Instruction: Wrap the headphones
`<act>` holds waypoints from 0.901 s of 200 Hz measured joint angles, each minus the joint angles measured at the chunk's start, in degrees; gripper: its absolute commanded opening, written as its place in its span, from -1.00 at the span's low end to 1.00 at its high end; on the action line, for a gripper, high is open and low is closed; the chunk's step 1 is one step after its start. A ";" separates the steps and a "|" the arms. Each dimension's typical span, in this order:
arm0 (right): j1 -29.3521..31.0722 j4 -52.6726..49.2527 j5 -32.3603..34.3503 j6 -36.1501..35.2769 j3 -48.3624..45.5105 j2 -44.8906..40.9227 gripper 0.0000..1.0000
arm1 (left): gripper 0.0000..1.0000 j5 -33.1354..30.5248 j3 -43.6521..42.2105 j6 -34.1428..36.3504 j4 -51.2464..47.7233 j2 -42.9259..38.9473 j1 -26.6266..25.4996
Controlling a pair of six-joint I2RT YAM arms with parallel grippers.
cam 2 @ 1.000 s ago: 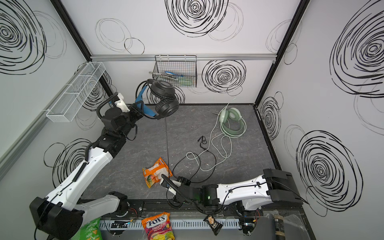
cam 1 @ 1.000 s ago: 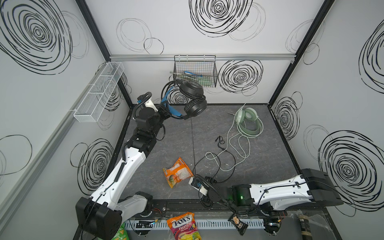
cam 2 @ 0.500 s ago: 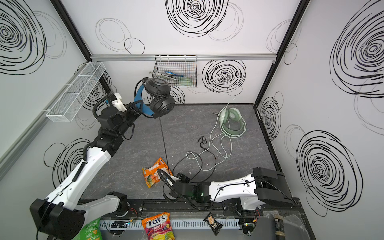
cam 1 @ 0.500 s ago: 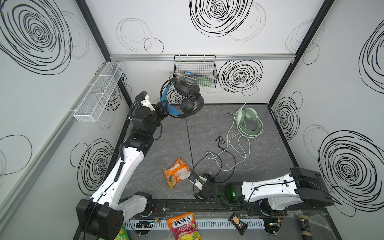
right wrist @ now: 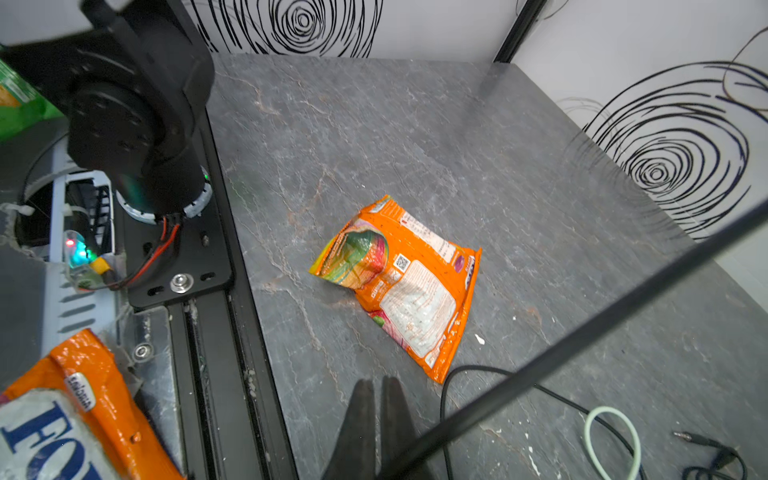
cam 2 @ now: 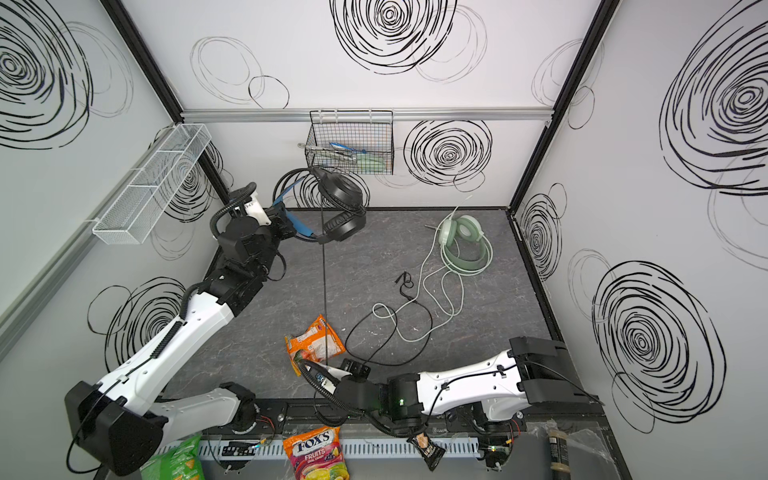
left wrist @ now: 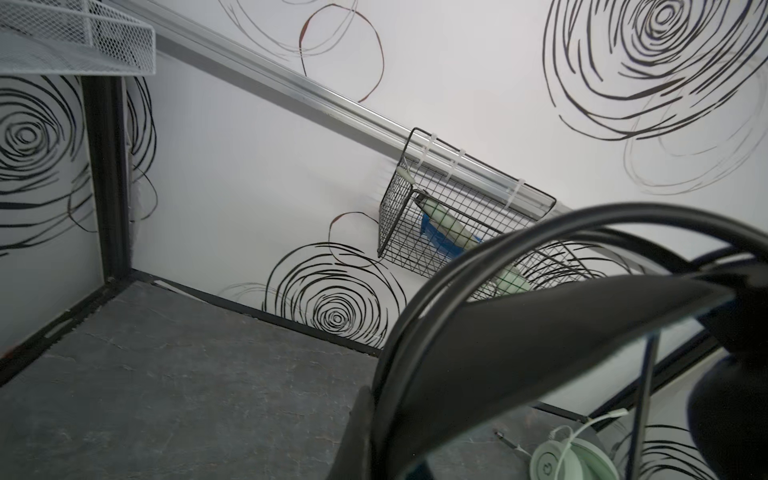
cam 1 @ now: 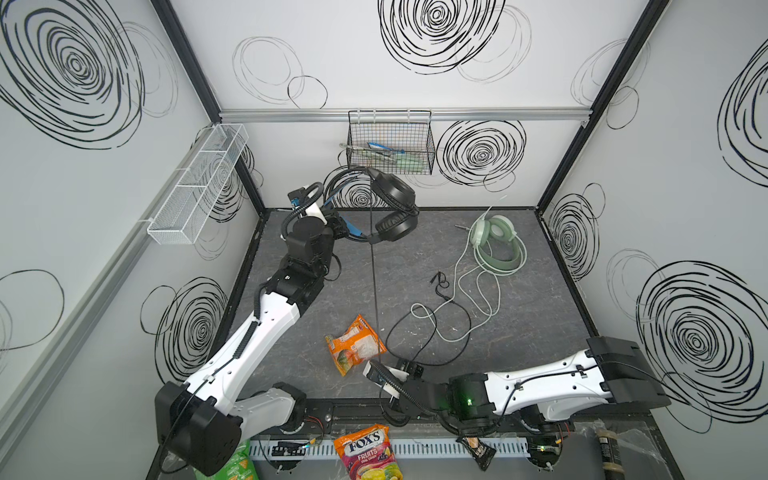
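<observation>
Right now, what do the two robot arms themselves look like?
The left arm and right arm both have white link shells between black joint housings, thin black cables clipped along them and ribbed black hoses near the wrists. A green light glows on the right arm.

Mint-green headphones (left wrist: 555, 464) partly off-frame

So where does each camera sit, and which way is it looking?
Both top views: high up front, looking down; both arms show.
Left wrist: faces back-wall wire basket past held black headphones; little of the arm shows.
Right wrist: low, faces orange snack bag; its shut end effector shows.
Shared: taut black cable, top and right wrist views.
</observation>
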 measured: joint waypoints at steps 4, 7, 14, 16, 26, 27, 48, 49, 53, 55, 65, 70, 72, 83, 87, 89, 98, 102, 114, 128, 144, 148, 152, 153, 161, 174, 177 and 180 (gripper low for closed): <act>0.15 -0.37 0.17 -0.26 0.35 -0.20 -1.00 | -1.00 -1.01 -0.02 1.16 0.31 0.46 -0.31; 0.22 -0.66 0.20 -0.28 0.61 -0.39 -1.00 | -1.00 -1.60 -0.02 1.97 0.42 0.74 -0.52; 0.46 -1.60 0.39 -0.74 1.27 -1.05 -1.00 | -1.00 -3.04 -0.20 3.78 1.16 1.40 -1.11; 0.52 -1.84 0.46 -0.83 1.42 -1.25 -1.00 | -1.00 -3.63 -0.35 4.48 1.62 1.64 -1.38; 0.81 -3.10 0.66 -1.31 2.25 -2.34 -1.00 | -1.00 -5.44 -0.85 6.86 2.82 2.40 -2.32; 0.85 -3.30 0.66 -1.40 2.34 -2.58 -1.00 | -1.00 -5.60 -0.90 7.04 2.93 2.45 -2.38; 1.51 -5.79 1.42 -3.50 4.04 -5.75 -1.00 | -1.00 -8.70 -2.16 11.78 5.62 3.76 -4.15; 1.53 -5.90 1.46 -3.52 4.09 -5.88 -1.00 | -1.00 -8.76 -2.19 11.89 5.70 3.78 -4.20; 1.64 -6.29 1.73 -4.07 4.33 -6.67 -1.00 | -1.00 -9.18 -2.36 12.63 6.03 4.02 -4.42; 1.66 -6.47 1.86 -4.28 4.44 -6.95 -1.00 | -1.00 -9.40 -2.40 13.03 6.19 4.11 -4.50; 1.70 -7.78 2.38 -5.53 5.20 -8.61 -1.00 | -1.00 -10.36 -2.54 14.73 6.69 4.55 -4.94; 1.70 -8.61 2.78 -6.34 5.70 -9.46 -1.00 | -1.00 -10.95 -2.56 15.69 7.06 4.76 -5.16; 1.68 -8.94 2.93 -6.64 5.92 -9.79 -1.00 | -1.00 -11.17 -2.58 16.02 7.26 4.85 -5.27; 1.60 -10.40 3.85 -8.35 7.17 -11.43 -1.00 | -1.00 -12.35 -2.64 18.12 8.33 5.22 -5.99; 1.55 -10.95 4.07 -8.79 7.65 -11.89 -1.00 | -1.00 -12.83 -2.69 18.86 8.81 5.31 -6.36; 1.49 -11.21 4.24 -9.22 7.93 -12.20 -1.00 | -1.00 -13.03 -2.71 19.39 9.07 5.38 -6.56; 1.31 -12.31 4.92 -10.64 9.09 -13.18 -1.00 | -1.00 -13.88 -2.82 21.00 10.05 5.51 -7.39; 1.20 -12.72 5.27 -11.34 9.68 -13.66 -1.00 | -1.00 -14.32 -2.89 21.90 10.62 5.60 -7.82; 0.81 -13.62 6.05 -13.60 11.15 -14.91 -1.00 | -1.00 -15.15 -3.28 23.80 12.04 5.68 -8.79; 0.28 -14.03 7.28 -16.33 12.90 -16.06 -1.00 | -1.00 -15.91 -4.04 25.49 13.00 5.68 -9.33; -0.35 -14.53 9.03 -19.17 14.91 -16.65 -1.00 | -1.00 -16.46 -4.96 26.84 13.35 5.68 -9.51; -0.61 -14.67 9.44 -20.06 15.47 -16.70 -1.00 | -1.00 -16.52 -5.16 27.12 13.33 5.70 -9.51; -0.79 -14.82 9.75 -20.61 15.91 -16.72 -1.00 | -1.00 -16.65 -5.29 27.41 13.29 5.70 -9.57; -0.83 -14.84 9.84 -20.74 16.00 -16.72 -1.00 | -1.00 -16.70 -5.31 27.47 13.29 5.70 -9.60; -1.27 -14.93 10.56 -22.14 16.76 -16.72 -1.00 | -1.00 -16.92 -5.42 27.96 13.05 5.75 -9.79; -1.92 -15.19 11.89 -24.28 17.68 -16.72 -1.00 | -1.00 -17.22 -5.42 28.35 12.35 5.79 -10.36; -2.08 -15.28 12.09 -24.85 17.88 -16.72 -1.00 | -1.00 -17.27 -5.42 28.37 12.04 5.79 -10.54; -2.19 -15.37 12.33 -25.29 18.05 -16.72 -1.00 | -1.00 -17.33 -5.42 28.39 11.78 5.79 -10.78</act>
